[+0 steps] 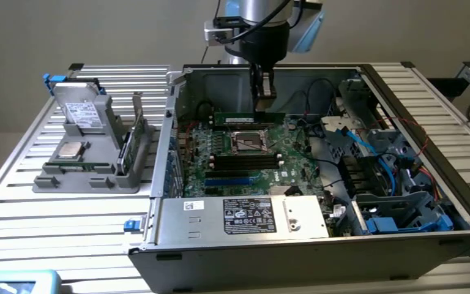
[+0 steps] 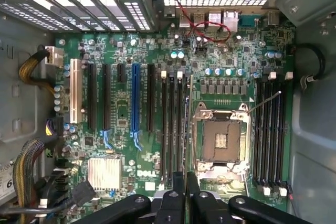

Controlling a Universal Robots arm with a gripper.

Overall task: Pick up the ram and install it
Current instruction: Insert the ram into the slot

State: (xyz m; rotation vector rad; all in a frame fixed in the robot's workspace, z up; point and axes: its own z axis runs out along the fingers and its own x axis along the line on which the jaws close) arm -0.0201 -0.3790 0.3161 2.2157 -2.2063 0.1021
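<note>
Exterior view, from its left to its right: a grey rack of parts sits on the bench, then comes the open computer case, where the hand hangs over the motherboard with its fingers pinched nearly together on the top edge of the ram. The ram sits directly below the hand, on edge, with its long axis running across that view, about parallel to the black memory slots beneath. Wrist view has the hand lined up with the slot bank just beside the processor socket, so I judge the gap to be mostly downward.
</note>
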